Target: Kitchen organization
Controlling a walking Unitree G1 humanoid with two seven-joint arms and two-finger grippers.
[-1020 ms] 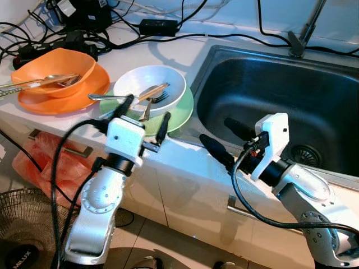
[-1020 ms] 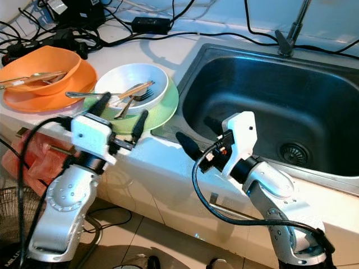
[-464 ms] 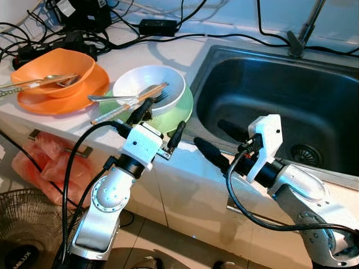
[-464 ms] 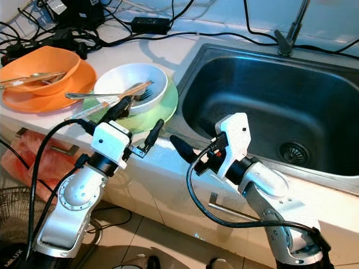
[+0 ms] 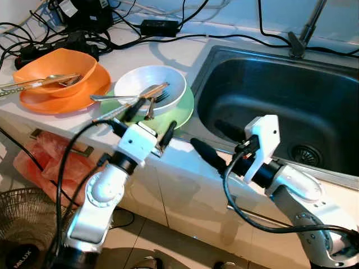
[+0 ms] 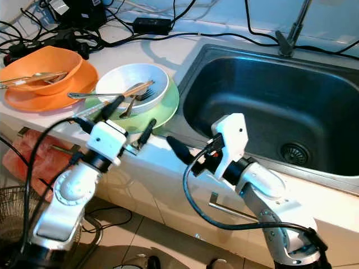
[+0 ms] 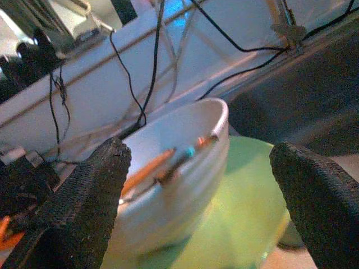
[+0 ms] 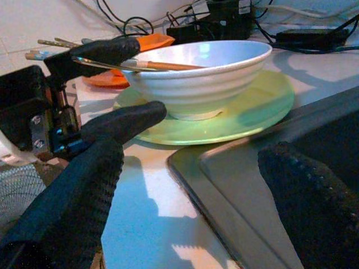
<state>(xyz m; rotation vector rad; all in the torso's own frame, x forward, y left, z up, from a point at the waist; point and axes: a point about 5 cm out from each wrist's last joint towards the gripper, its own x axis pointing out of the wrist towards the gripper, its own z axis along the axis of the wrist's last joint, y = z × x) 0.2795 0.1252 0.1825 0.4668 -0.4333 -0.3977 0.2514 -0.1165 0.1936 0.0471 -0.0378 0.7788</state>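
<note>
Counter: pale kitchen worktop (image 5: 168,59) is seen from above, with a dark stainless sink (image 5: 269,106) set into it at 3 o'clock and white cabinet fronts (image 5: 185,196) below the edge.
Back of counter: black cables and a power adapter (image 5: 160,26) are strewn along the wall side at 12 o'clock.
White bowl: a white bowl (image 5: 150,89) is stood on a green plate (image 5: 182,109), just beside the sink's near rim; a fork (image 5: 160,96), a spoon and wooden chopsticks (image 5: 126,106) are laid in and across it.
Orange set: an orange bowl (image 5: 53,70) with cutlery inside is rested on an orange plate (image 5: 59,101), at 9 o'clock of the green plate, near it but apart.
Left gripper: the left gripper (image 5: 150,122) is held at the counter's front edge, at 6 o'clock of the white bowl, fingers spread wide and pointed at the plate; nothing is held, and the bowl is framed between the fingers (image 7: 84,190) in the left wrist view.
Right gripper: the right gripper (image 5: 216,143) is poised over the sink's front rim, fingers wide apart and empty, aimed toward the green plate.
Below: a pink plastic bag (image 5: 45,168) is seen under the counter and a fan grille (image 5: 22,235) on the floor.
</note>
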